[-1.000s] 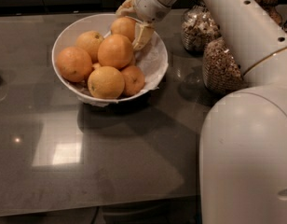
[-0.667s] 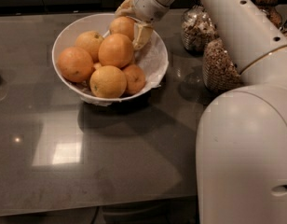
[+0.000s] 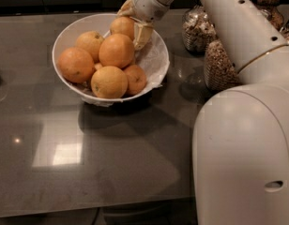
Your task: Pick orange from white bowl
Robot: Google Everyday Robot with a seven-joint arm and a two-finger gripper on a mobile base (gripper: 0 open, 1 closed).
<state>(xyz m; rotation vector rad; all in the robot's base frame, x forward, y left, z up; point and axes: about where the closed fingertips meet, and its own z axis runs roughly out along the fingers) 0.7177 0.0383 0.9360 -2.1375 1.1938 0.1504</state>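
Note:
A white bowl lined with crumpled white paper stands on the dark table at the upper left. It holds several oranges. My gripper reaches into the bowl's far right side. Its cream fingers sit on either side of the rearmost orange, a round deep-orange fruit, and are closing on it. That orange sits at the top of the pile, just behind a large orange. A small orange lies at the front right.
Two glass jars of nuts or grain stand right of the bowl, a third at the far right. My white arm and base fill the right side. The grey table stretches in front of the bowl.
The gripper has closed further around the rearmost orange. The bowl and the other oranges have barely moved.

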